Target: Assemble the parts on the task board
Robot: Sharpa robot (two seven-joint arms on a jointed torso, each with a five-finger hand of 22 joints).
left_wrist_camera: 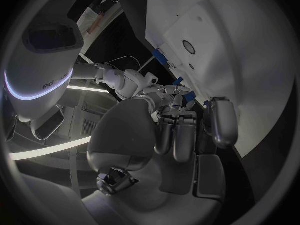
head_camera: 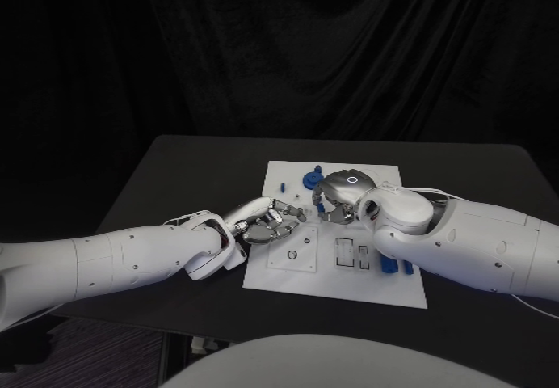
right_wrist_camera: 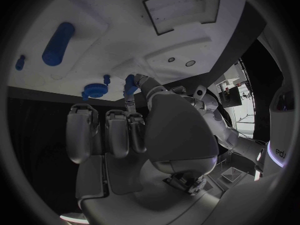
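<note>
The white task board (head_camera: 305,273) lies mid-table. My left hand (head_camera: 271,221) hovers over its left edge with its fingers (left_wrist_camera: 177,135) curled in. No blue shows at their tips, and I cannot tell whether anything is held. My right hand (head_camera: 337,195) is over the board's far middle, close to the left hand. Its thumb and a finger pinch a small blue part (right_wrist_camera: 130,82). On the board nearby are a blue gear (right_wrist_camera: 94,90), a blue cylinder (right_wrist_camera: 58,43) and a small blue peg (right_wrist_camera: 20,62).
Blue pieces (head_camera: 390,265) lie on the board's right side beside my right forearm. Rectangular slots (head_camera: 346,250) and a round recess (head_camera: 292,255) sit in the board's near half. Black table (head_camera: 174,174) surrounds the board on all sides.
</note>
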